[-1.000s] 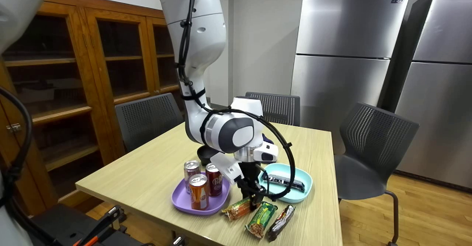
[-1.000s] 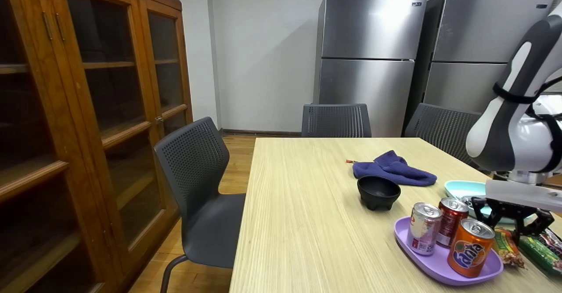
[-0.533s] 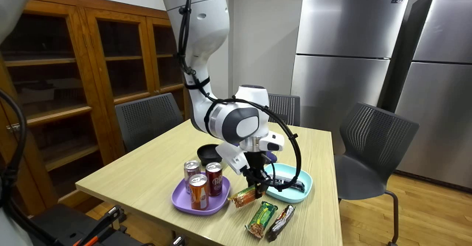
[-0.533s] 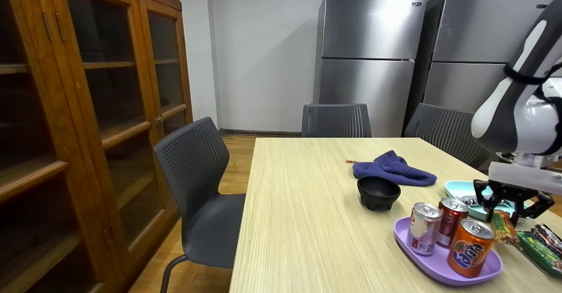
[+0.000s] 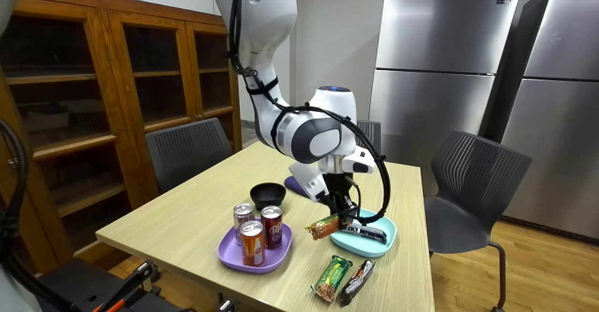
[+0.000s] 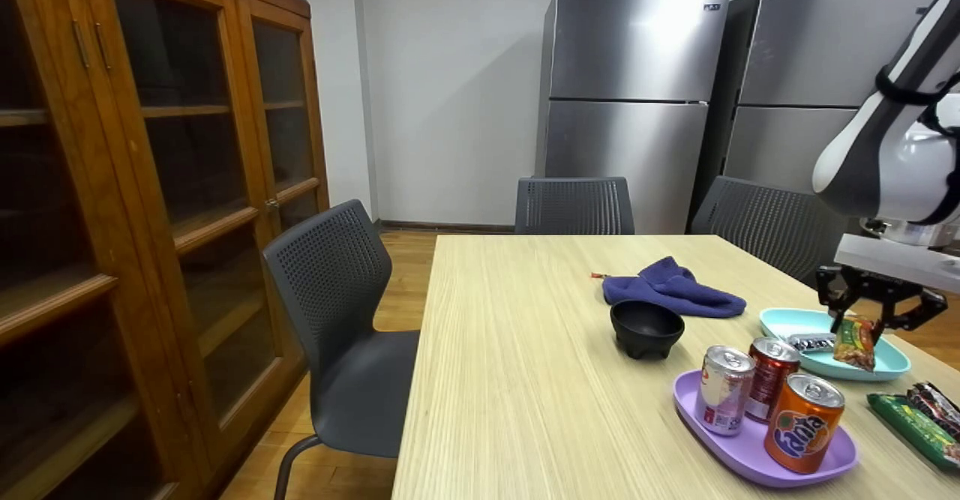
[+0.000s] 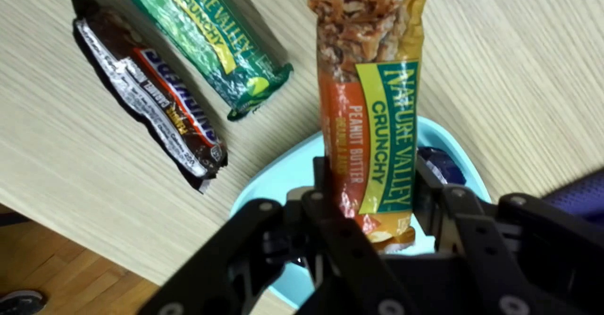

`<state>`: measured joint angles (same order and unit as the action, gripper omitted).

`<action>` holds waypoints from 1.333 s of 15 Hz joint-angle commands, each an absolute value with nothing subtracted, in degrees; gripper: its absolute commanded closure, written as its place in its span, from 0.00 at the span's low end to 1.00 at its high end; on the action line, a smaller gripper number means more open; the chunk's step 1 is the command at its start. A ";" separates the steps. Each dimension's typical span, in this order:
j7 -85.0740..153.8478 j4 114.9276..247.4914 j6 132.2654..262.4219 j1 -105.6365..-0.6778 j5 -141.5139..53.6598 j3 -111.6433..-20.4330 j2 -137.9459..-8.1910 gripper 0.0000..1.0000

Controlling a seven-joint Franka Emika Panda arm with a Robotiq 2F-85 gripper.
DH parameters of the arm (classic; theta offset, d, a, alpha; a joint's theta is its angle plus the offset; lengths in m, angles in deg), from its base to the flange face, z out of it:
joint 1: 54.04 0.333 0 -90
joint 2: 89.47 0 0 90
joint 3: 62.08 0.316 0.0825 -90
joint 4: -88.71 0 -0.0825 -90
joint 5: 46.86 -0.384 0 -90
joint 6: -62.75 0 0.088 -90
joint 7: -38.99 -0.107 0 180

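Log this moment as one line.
fingers: shut on peanut butter bar | position: off table, near turquoise tray | on table: green bar, Snickers bar | purple tray: three cans

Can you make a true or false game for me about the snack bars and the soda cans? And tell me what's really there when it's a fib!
1. The Fanta can shares the purple plate with the Dr Pepper can. True.
2. The pincer holds the Nature Valley peanut butter bar. True.
3. The Fanta can is tipped over. False: it stands upright.
4. The Snickers bar lies beside the green Nature Valley bar. True.
5. The pincer grips the Snickers bar. False: the Snickers lies on the table.
6. The Nature Valley peanut butter bar lies on the purple plate. False: the pincer holds it up, away from that plate.
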<state>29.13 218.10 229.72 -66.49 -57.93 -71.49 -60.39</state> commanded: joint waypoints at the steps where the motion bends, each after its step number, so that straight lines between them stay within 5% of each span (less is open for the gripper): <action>1: 27.03 213.73 227.37 -67.20 -60.75 -70.77 -59.65 0.83; 20: 5.11 198.96 227.30 -63.96 -68.66 -77.65 -44.18 0.83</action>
